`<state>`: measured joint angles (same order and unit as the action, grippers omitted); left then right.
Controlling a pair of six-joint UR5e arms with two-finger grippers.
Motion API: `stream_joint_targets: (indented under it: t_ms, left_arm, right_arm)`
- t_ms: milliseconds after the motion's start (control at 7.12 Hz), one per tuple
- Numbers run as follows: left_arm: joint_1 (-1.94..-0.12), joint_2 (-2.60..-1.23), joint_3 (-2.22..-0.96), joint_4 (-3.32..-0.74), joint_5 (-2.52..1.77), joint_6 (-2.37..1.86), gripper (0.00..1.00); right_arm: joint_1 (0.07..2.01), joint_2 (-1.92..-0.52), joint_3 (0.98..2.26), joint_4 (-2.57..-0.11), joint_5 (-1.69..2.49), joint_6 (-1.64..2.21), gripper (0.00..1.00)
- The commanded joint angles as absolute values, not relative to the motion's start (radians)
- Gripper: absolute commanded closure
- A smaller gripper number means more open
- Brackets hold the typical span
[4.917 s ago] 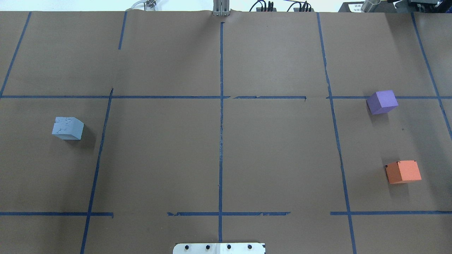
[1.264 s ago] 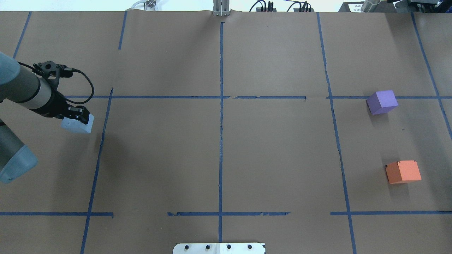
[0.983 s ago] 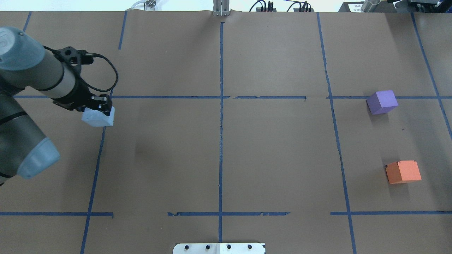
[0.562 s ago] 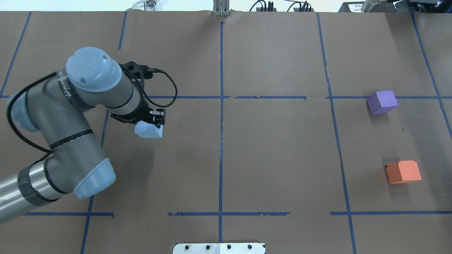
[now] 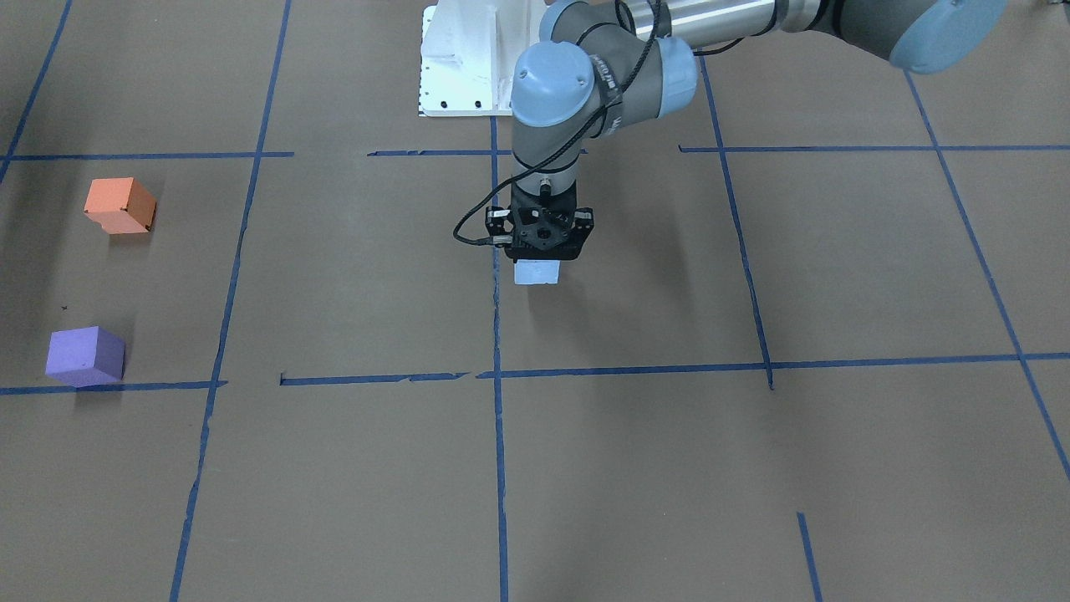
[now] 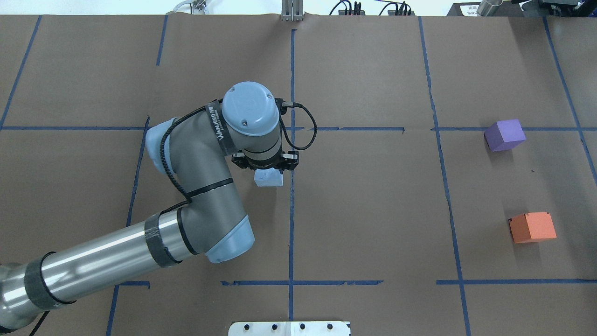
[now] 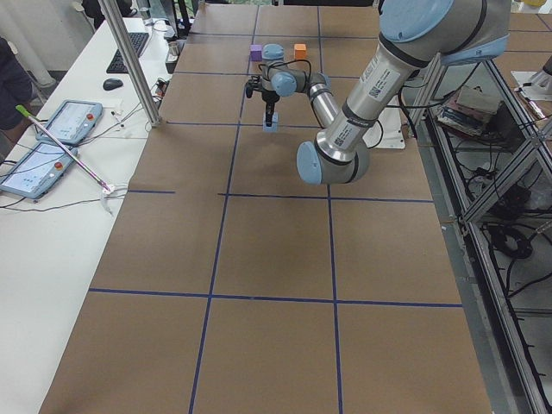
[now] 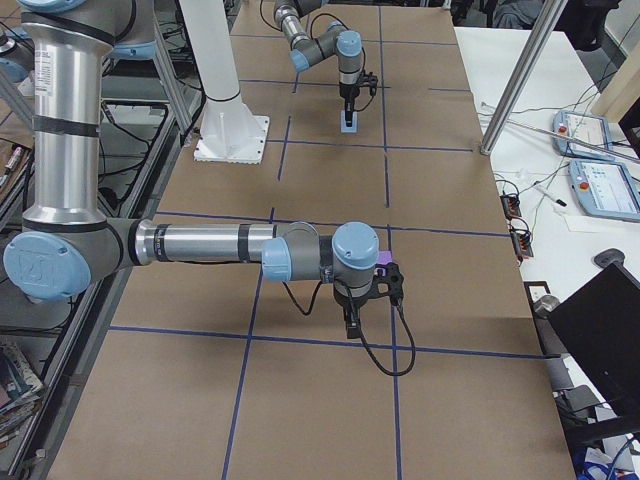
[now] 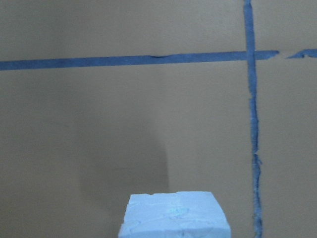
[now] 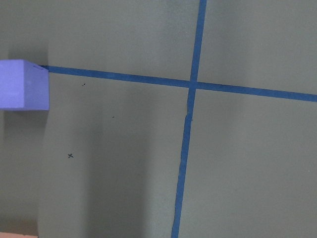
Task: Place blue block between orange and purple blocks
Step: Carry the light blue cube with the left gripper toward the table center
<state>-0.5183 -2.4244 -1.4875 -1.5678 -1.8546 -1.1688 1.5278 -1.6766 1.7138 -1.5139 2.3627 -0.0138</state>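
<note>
Brown paper tabletop (image 6: 373,210), blue tape grid (image 6: 291,233); L jaws clamp blue block (image 6: 269,178); R jaws: can't tell.

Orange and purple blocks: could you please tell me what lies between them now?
Only bare paper with a tiny x mark, per the overhead view; the blue block hangs in the left gripper mid-table.

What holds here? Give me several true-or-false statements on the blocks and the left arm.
The left jaws hold the blue block. True.
The blue block lies between the orange block and the purple block. False: it is near the middle of the table, far from both.
The orange block and purple block touch. False: they stand apart.
The purple block is farther from the robot than the orange block. True.
</note>
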Motion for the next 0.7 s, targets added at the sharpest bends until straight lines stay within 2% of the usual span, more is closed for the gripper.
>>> stream_joint_targets:
  t_ms: [0,140,281,421,562]
  left_arm:
    - [-0.496,-2.474,-1.381,-1.624,-1.839,-1.175,0.69]
    - [-0.494,-2.499,-1.347,-1.624,-1.839,-1.175,0.67]
    - [-0.486,-2.499,-1.338,-1.624,-1.839,-1.172,0.57]
    - [-0.486,-2.502,-1.338,-1.624,-1.839,-1.172,0.25]
    - [-0.486,-2.5,-1.338,-1.621,-1.838,-1.172,0.0]
  right_arm:
    - [1.528,-1.677,1.713,-1.514,2.364,-0.011,0.0]
    - [1.528,-1.677,1.713,-1.514,2.364,-0.011,0.0]
    - [1.528,-1.677,1.713,-1.514,2.364,-0.011,0.0]
    - [1.528,-1.677,1.713,-1.514,2.364,-0.011,0.0]
    - [1.528,-1.677,1.713,-1.514,2.364,-0.011,0.0]
